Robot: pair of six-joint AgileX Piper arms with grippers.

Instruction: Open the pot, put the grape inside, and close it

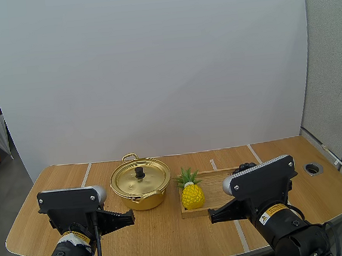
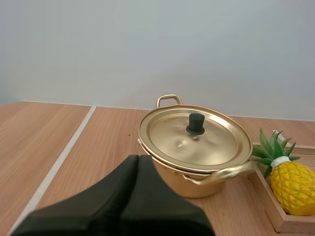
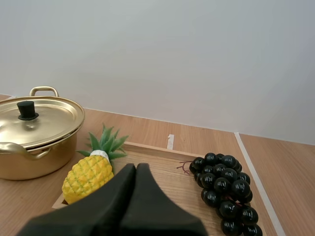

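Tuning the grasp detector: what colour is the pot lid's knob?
Black knob on a gold lid; clearest in the left wrist view.

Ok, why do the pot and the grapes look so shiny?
Left wrist view: the lid is smooth metal, so light lies on it in soft pale patches. Right wrist view: the grapes are glossy, and each carries small white light spots. High view: the pot gleams gold too.

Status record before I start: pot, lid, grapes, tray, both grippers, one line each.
pot: on table, beside tray
lid: seated on pot
grapes: lying on wooden tray
pineapple: on tray, at the pot end
left gripper: shut, empty, pointing at pot
right gripper: shut, empty, pointing at tray
task: not started
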